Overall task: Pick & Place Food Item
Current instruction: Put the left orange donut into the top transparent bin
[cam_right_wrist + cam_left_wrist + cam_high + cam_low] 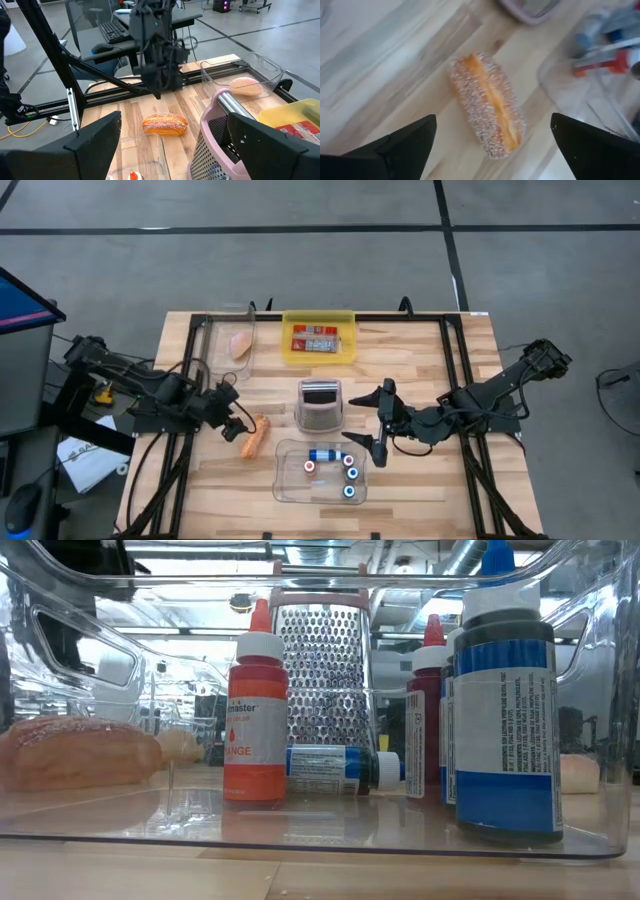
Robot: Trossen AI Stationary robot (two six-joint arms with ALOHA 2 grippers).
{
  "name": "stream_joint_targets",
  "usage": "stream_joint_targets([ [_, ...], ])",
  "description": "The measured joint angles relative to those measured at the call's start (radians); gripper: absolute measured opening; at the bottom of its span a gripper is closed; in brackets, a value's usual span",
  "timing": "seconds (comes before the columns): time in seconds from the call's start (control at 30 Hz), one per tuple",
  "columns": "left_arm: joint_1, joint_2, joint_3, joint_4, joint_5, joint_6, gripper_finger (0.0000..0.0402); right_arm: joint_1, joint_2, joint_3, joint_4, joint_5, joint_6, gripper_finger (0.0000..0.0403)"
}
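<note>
Sugared pastry (257,437) flat on the wooden desk (420,480), untouched, just beyond the left gripper (236,425) fingers (395,150). In the left wrist view, pastry (487,105) centred ahead of and between the two fingertips, clear of both. Left fingers spread wide, holding nothing, angled down toward the desk.

Beside the pastry, on the side away from the left fingers: clear bin (285,490) with small dye bottles (322,455), one lying flat, the rest upright. Beyond the bin, metal grater (320,405) with pink trim, standing.

Right gripper (372,420) poised off the desk just beside the grater, fingers (85,145) wide apart, empty; pastry (165,124) visible well ahead between them, grater (220,140) close against one finger's side.

Farther from both sets of fingers, at the desk's back edge: clear container (215,345) with a pale bun (240,342), and a yellow tray (290,352) with a red packet (316,340).
</note>
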Motion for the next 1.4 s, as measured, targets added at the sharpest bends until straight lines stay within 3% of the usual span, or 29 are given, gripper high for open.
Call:
stream_joint_targets([
  [0.2,0.1,0.13,0.0,-0.001,0.112,-0.024,0.0399,0.0,0.0,0.0,0.0,-0.007,0.0,0.0354],
  [0.33,0.164,0.231,0.0,0.03,0.255,-0.023,0.04,0.0,0.0,0.0,0.0,-0.023,0.0,0.0354],
  [0.57,0.173,0.356,-0.001,0.172,0.379,-0.041,0.04,0.0,0.0,0.0,-0.01,-0.026,-0.015,0.0354],
  [1.4,0.171,0.558,-0.001,0.253,0.402,-0.07,0.0395,0.04,0.0,0.0,-0.045,-0.023,-0.008,0.0354],
])
